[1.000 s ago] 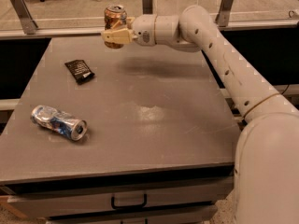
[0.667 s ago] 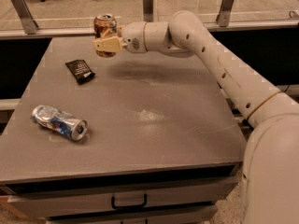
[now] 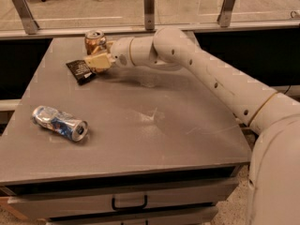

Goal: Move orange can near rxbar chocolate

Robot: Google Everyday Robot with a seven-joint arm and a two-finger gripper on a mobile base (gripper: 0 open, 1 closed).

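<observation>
One tool (image 3: 97, 60) around orange can (image 3: 95, 40)

End effector (image 3: 99, 61), releasing orange can (image 3: 95, 41), crowds rxbar chocolate (image 3: 80, 71); crushed can (image 3: 60, 123) blocks front, table (image 3: 187, 139) centre open.

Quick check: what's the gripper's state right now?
Gripper: opening around the orange can, at the far left of the table, beside the rxbar chocolate.

Cream gripper (image 3: 97, 61) releases orange can (image 3: 94, 39) beside black rxbar chocolate (image 3: 80, 71).
</observation>
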